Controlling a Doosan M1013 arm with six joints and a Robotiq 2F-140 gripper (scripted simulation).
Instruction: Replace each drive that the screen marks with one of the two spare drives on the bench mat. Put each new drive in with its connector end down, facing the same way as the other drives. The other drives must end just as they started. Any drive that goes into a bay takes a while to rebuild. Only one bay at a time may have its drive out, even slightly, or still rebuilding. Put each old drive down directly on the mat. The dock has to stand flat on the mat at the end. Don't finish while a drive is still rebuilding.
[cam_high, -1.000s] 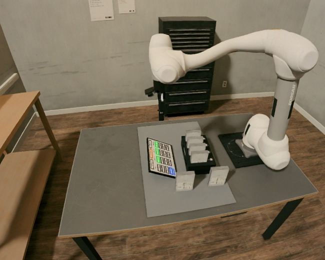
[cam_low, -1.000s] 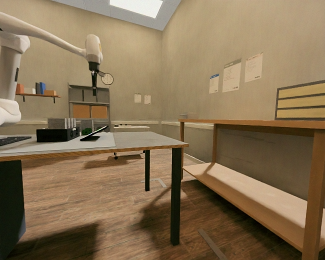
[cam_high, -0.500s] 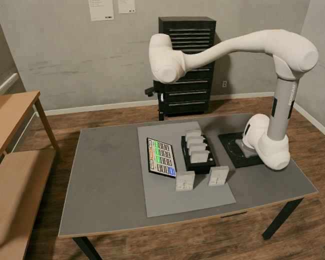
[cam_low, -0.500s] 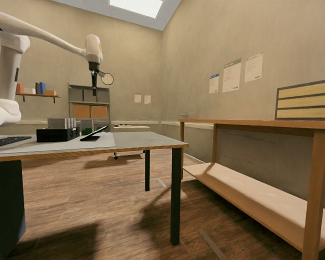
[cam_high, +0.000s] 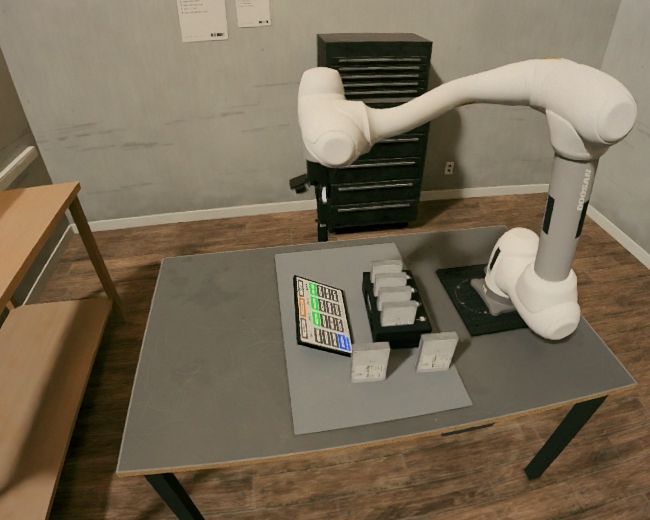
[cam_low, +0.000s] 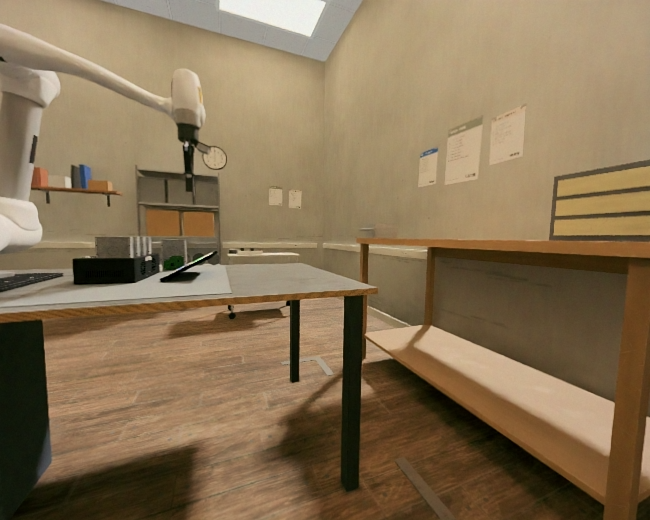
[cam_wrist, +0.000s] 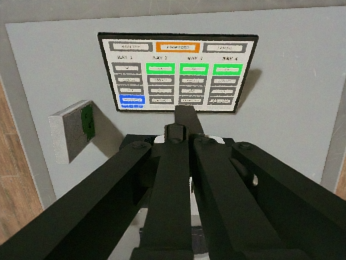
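My gripper is shut and empty, high above the bench. The black dock stands on the grey mat with several grey drives upright in a row, the nearest drive included. Two drives stand on the mat: one drive near the screen and another drive to the right. The tilted screen shows blue at the bottom of bay 1, green at the top of bays 2, 3 and 4, and an orange middle header box. Its lettering is blurred. My fingers hide most of the dock in the wrist view.
The arm's base stands on a black plate to the right of the dock. A black drawer cabinet stands behind the bench. A wooden shelf bench stands beside the grey bench.
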